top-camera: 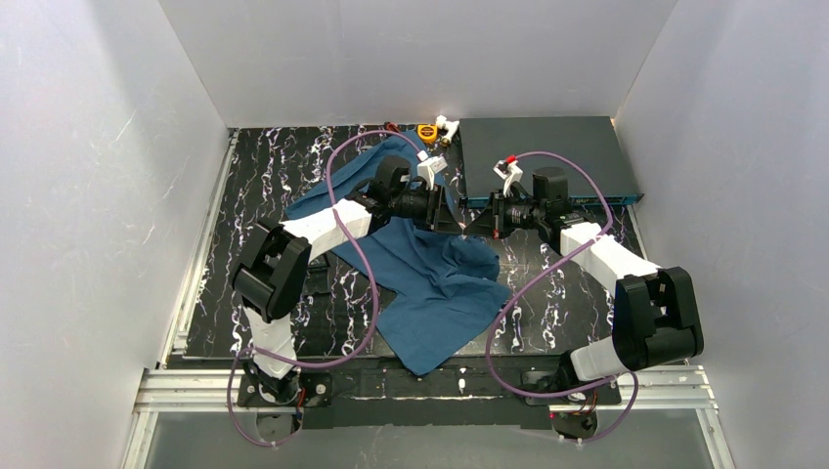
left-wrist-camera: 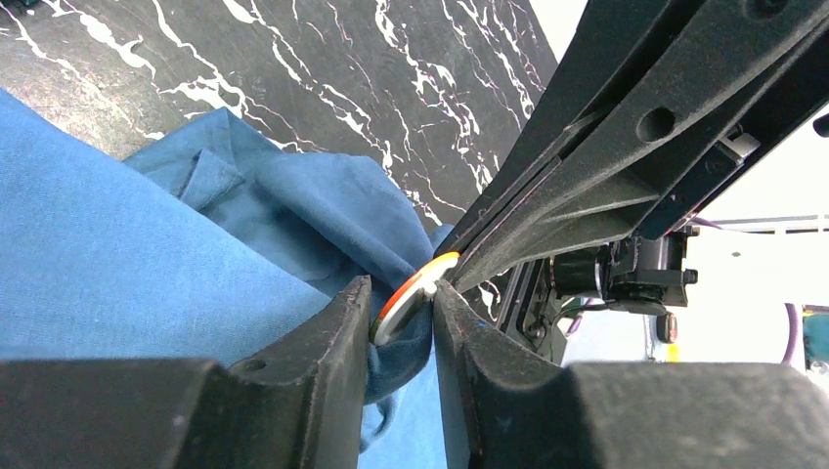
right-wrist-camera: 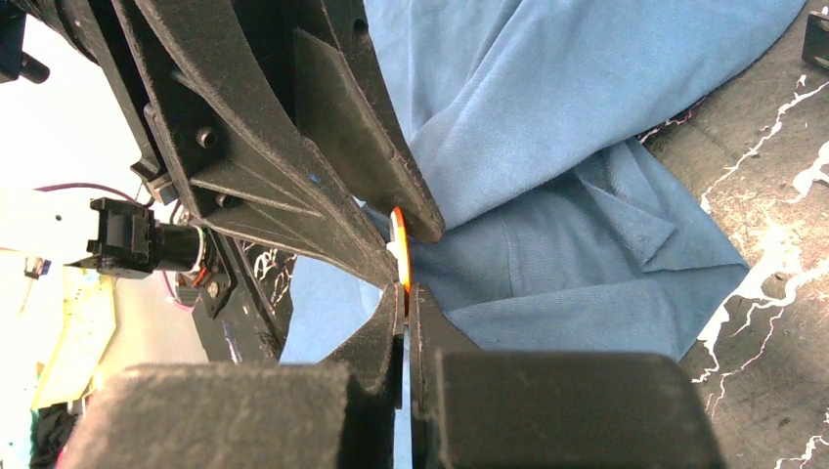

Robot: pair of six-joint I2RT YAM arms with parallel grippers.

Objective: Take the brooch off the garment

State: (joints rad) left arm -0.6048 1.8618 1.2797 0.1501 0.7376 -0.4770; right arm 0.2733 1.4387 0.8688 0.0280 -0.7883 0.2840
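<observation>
1. Left gripper (left-wrist-camera: 406, 315): over the garment's (top-camera: 440, 283) middle, clamped on a bunched fold of it, with the brooch (left-wrist-camera: 415, 293) wedged aslant between its fingers. Risk: if this hold is loose, the cloth will likely lift with the brooch instead of parting from it.
2. Brooch: orange-and-white disc, raised above the garment's middle, by the look of it not yet free of the cloth. Risk: a skewed pull could snag or tear the weave.
3. Right gripper (right-wrist-camera: 406, 311): at the garment's right edge, pinched tight on the brooch's thin rim. Risk: so slim a purchase may slip, and the disc could drop into the garment's folds.
4. Count: grippers, two; garment, one; brooch, one; dark flat box (top-camera: 547, 156) beyond the garment's far right corner, one; small oddments (top-camera: 430, 130) by its far edge, number unclear.
</observation>
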